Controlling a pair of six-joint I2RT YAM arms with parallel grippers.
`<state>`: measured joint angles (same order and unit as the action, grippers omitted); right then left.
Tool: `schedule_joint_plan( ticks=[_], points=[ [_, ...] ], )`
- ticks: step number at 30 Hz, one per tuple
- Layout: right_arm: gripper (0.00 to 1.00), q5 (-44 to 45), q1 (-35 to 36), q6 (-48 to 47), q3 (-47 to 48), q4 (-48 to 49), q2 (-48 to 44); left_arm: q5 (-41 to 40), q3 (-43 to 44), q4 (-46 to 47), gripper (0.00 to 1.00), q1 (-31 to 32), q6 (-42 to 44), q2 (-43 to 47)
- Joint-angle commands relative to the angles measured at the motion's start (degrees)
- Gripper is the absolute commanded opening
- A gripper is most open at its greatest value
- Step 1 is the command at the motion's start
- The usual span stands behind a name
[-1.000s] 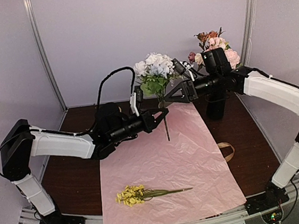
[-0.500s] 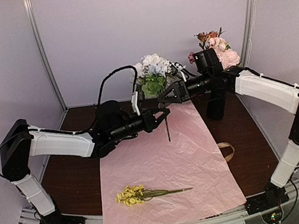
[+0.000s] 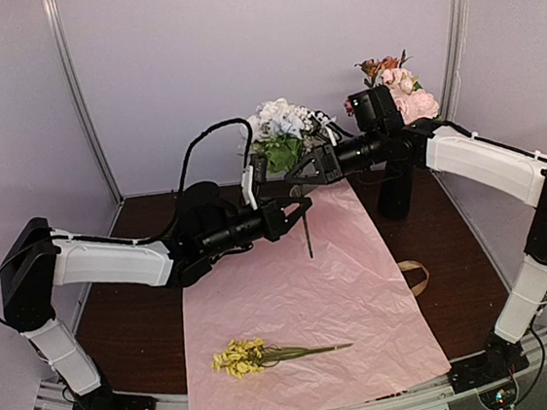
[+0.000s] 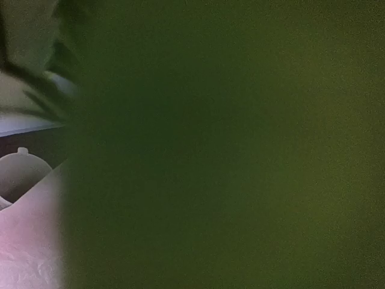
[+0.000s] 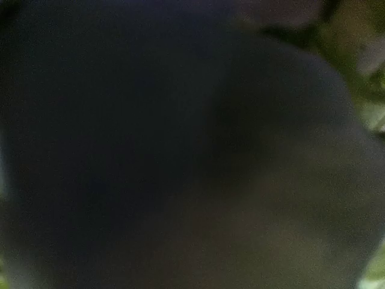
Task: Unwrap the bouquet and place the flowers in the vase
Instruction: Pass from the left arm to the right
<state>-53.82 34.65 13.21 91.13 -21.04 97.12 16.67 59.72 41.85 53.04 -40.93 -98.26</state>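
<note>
We see a dark brown table [image 3: 129,318] across the lower frame. A pink crinkled paper sheet [image 3: 314,308] covers its centre, a beige ribbon [image 3: 415,276] lies to the right, and the black vase [image 3: 397,202] stands upper right.

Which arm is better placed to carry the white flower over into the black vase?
Right. The right pincer is at the white-bloomed, green-stemmed flower just under the bloom, and the tall matte black vase stands close beside that arm. The left pincer grips the stem lower, farther from the vase.
</note>
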Motion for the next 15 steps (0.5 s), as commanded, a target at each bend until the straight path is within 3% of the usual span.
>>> schedule_joint_plan(
  ticks=[1,3,8,15],
  points=[
    [0.04,1.2,-0.6,0.6,2.5,0.4,0.2,0.9,1.8,1.0,0.01,0.8,1.9,0.7],
    [0.00,0.9,-1.0,0.6,2.7,0.3,-0.1,0.4,1.6,0.2,0.14,0.8,2.4,1.0],
    [0.00,-0.6,-3.7,0.5,4.1,0.1,-1.3,1.5,2.1,-3.7,0.39,0.8,4.5,2.4],
    [0.00,-2.7,-13.2,-0.7,0.8,3.8,-9.2,1.2,0.7,-7.5,0.43,0.8,7.5,5.2]
  ],
)
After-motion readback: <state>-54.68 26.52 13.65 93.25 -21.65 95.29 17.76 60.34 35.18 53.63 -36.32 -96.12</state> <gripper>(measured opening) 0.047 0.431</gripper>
